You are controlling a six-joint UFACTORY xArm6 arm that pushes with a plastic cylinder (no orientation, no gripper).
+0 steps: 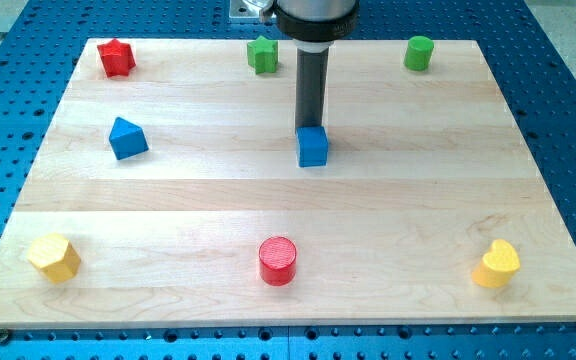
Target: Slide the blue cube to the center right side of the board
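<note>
The blue cube (313, 148) sits near the middle of the wooden board (398, 200), a little toward the view's top. My tip (309, 129) is at the lower end of the dark rod, right at the cube's top edge; whether it touches the cube or stands just behind it cannot be told. The rod hangs from the arm's round head at the view's top centre.
A blue triangular block (127, 138) lies at the left. A red star (116, 58), a green star-like block (262, 54) and a green cylinder (419, 52) line the top edge. A yellow hexagon (53, 258), a red cylinder (278, 261) and a yellow heart (497, 265) lie along the bottom.
</note>
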